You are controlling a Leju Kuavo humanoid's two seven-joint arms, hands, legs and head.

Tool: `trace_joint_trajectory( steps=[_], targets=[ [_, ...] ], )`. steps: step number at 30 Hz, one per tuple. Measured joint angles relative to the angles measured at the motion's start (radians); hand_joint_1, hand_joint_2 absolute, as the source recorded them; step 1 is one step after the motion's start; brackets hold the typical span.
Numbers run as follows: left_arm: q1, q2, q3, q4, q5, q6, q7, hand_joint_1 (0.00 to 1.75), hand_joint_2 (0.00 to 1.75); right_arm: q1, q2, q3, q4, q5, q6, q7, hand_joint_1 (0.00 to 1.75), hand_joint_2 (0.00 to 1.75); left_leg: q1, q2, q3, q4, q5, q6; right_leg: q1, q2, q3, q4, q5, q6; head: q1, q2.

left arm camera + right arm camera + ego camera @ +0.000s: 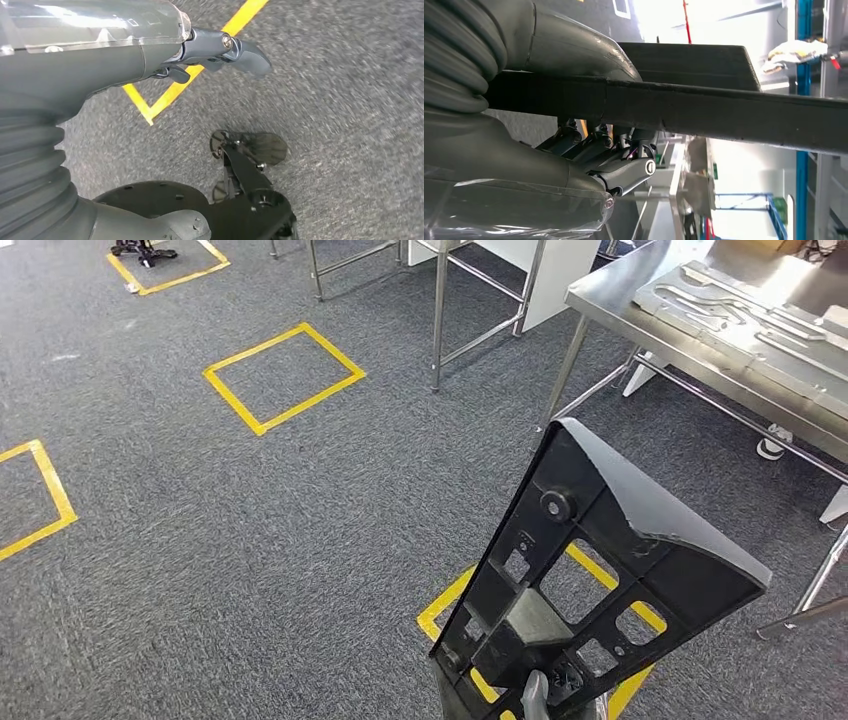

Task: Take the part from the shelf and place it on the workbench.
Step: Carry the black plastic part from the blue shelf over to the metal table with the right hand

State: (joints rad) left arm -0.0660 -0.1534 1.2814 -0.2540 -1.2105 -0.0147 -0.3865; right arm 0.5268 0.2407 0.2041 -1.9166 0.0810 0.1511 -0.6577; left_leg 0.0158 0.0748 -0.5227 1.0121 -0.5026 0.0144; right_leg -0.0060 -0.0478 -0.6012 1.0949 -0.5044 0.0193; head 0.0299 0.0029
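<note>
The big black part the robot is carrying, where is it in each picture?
Head view: the black part rises tilted from the lower middle, in front of the steel workbench.
Left wrist view: not there; the left hand hangs over grey carpet.
Right wrist view: it runs as a dark bar across the middle, gripped by the right hand.
Shared landmark: the part itself, in the head and right wrist views.

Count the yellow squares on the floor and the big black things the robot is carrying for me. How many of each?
Yellow tape squares: 4
Black part: 1
Total: 5
</note>
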Motion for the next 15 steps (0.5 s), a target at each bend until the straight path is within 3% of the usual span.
trace_joint_trajectory(
  steps=[2, 5, 7, 9, 10, 11, 12, 13, 15],
  targets=[
    [-0.001, 0.000, 0.000, 0.000, -0.001, 0.000, -0.001, 0.00, 1.75, -0.001, 0.000, 0.000, 0.000, 0.000, 0.000, 0.000, 1.75, 1.75, -0.003, 0.017, 0.008, 0.000, -0.006, -0.010, 0.011, -0.032, 0.038, -0.075, 0.017, -0.013, -0.001, 0.000],
    [-0.005, 0.000, 0.000, 0.000, -0.002, 0.000, -0.002, 0.00, 1.75, 0.001, 0.000, 0.000, -0.001, 0.001, 0.000, 0.000, 1.75, 1.75, -0.004, 0.038, 0.021, -0.004, -0.014, -0.025, 0.012, -0.003, 0.039, -0.086, 0.019, -0.028, -0.001, 0.000],
    [-0.007, 0.000, 0.000, 0.000, -0.003, 0.000, -0.002, 0.00, 1.75, 0.001, 0.000, 0.001, -0.002, 0.002, 0.000, 0.000, 1.75, 1.75, -0.002, 0.001, 0.008, 0.041, -0.049, -0.035, 0.004, 0.020, 0.045, -0.097, 0.025, -0.039, -0.003, 0.000],
    [-0.006, 0.000, 0.000, 0.000, -0.004, 0.000, -0.002, 0.00, 1.75, -0.001, 0.000, 0.002, -0.001, 0.002, 0.000, 0.000, 1.75, 1.75, 0.000, -0.051, -0.051, 0.170, -0.116, -0.039, 0.001, 0.043, 0.047, -0.099, 0.028, -0.046, -0.007, 0.000],
    [-0.004, 0.000, 0.000, 0.000, -0.004, 0.000, -0.002, 0.00, 1.75, -0.001, 0.000, 0.002, -0.001, 0.002, 0.000, 0.000, 1.75, 1.75, 0.000, -0.061, -0.085, 0.238, -0.140, -0.040, 0.002, 0.056, 0.046, -0.098, 0.028, -0.048, -0.008, 0.000],
    [-0.001, 0.000, 0.000, 0.000, -0.004, 0.000, -0.002, 0.00, 1.75, 0.000, 0.000, 0.002, 0.000, 0.002, 0.000, 0.000, 1.75, 1.75, 0.000, -0.066, -0.109, 0.281, -0.146, -0.041, 0.002, 0.071, 0.047, -0.097, 0.027, -0.049, -0.009, 0.000],
    [0.001, 0.000, 0.000, 0.000, -0.004, 0.000, -0.002, 0.00, 1.75, 0.000, 0.000, 0.002, 0.000, 0.003, 0.000, 0.000, 1.75, 1.75, 0.000, -0.067, -0.116, 0.285, -0.131, -0.041, 0.003, 0.087, 0.047, -0.094, 0.026, -0.048, -0.009, 0.000],
    [0.002, 0.000, 0.000, 0.000, -0.004, 0.000, -0.001, 0.00, 1.75, 0.001, 0.000, 0.002, 0.000, 0.003, 0.000, 0.000, 1.75, 1.75, 0.001, -0.071, -0.103, 0.245, -0.095, -0.040, 0.002, 0.103, 0.048, -0.091, 0.025, -0.047, -0.009, 0.000],
    [0.002, 0.000, 0.000, 0.000, -0.004, 0.000, -0.001, 0.00, 1.75, 0.000, 0.000, 0.002, 0.001, 0.003, 0.000, 0.000, 1.75, 1.75, 0.003, -0.106, -0.051, 0.108, -0.021, -0.035, 0.003, 0.131, 0.048, -0.082, 0.019, -0.041, -0.010, 0.000]
  ],
)
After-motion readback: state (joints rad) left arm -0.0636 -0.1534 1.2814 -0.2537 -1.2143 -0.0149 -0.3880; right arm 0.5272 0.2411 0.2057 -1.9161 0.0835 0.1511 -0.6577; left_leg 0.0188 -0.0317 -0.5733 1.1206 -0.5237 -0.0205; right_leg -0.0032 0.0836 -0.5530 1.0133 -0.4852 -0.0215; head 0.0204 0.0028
